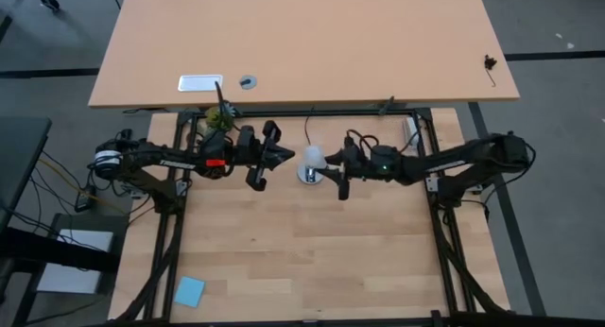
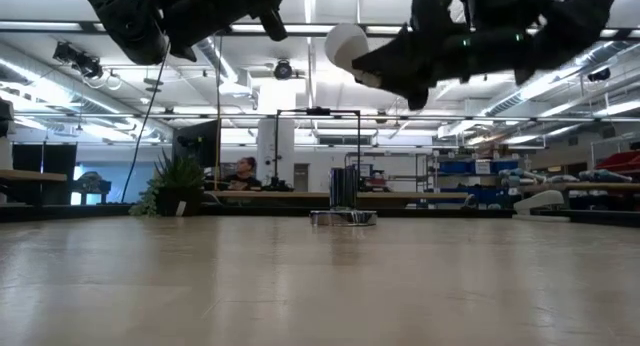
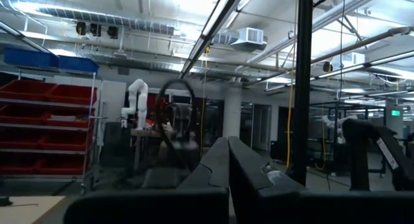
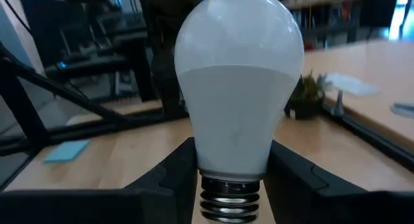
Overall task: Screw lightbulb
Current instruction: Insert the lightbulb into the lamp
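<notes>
- The left arm reaches in from its own side towards the table's middle, raised well above the surface; its dark two-finger left gripper (image 1: 284, 155) has its fingers (image 3: 213, 166) pressed together.
- The right arm stretches inward opposite it, also raised; the dark right gripper (image 4: 229, 160) clamps the white pear-shaped lightbulb (image 4: 238, 81) near its silver screw base.

High view is looking straight down on the whole tabletop (image 1: 312, 261) and both arms. Low view is sitting at tabletop height, facing level across the surface into the room beyond, sharing with the high view the lightbulb (image 2: 347, 46) raised over the socket (image 2: 343, 217) near the far edge. Left wrist view is facing out into the room past its own closed fingers (image 3: 228, 179); right wrist view is looking close-up at the bulb between its fingers (image 4: 169, 175).
</notes>
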Robot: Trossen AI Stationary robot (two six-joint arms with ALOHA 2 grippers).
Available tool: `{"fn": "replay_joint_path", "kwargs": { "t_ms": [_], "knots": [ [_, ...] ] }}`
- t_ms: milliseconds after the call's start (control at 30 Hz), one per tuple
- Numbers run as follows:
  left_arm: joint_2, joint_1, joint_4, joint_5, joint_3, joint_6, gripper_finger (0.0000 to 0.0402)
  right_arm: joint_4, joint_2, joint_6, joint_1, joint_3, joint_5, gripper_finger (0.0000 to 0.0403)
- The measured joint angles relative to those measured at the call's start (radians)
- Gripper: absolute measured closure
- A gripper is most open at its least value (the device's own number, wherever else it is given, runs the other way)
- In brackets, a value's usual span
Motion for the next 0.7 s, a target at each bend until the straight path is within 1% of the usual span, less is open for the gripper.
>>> {"fn": "replay_joint_path", "kwargs": {
  "t_ms": [67, 133, 233, 333, 433, 700],
  "knots": [
    [0.000, 0.001, -0.009, -0.002, 0.000, 0.001, 0.0400, 0.159, 0.074, -0.030, -0.003, -0.029, 0.000, 0.0249],
    [0.000, 0.003, -0.025, -0.003, 0.000, 0.002, 0.0400, 0.270, 0.143, -0.046, -0.008, -0.039, -0.001, 0.0249],
    [0.000, 0.004, -0.099, -0.004, 0.000, 0.002, 0.0400, 0.398, 0.229, -0.046, -0.013, -0.038, -0.017, 0.0249],
    [0.001, 0.004, -0.172, -0.004, 0.000, 0.002, 0.0395, 0.531, 0.274, -0.045, -0.013, -0.038, -0.019, 0.0249],
    [0.001, 0.003, -0.190, -0.011, 0.000, 0.002, 0.0377, 0.617, 0.265, -0.048, -0.014, -0.038, -0.023, 0.0249],
    [0.001, -0.010, -0.172, -0.056, 0.001, 0.032, 0.0296, 0.613, 0.147, -0.030, -0.017, -0.020, -0.027, 0.0249]
  ]
}}
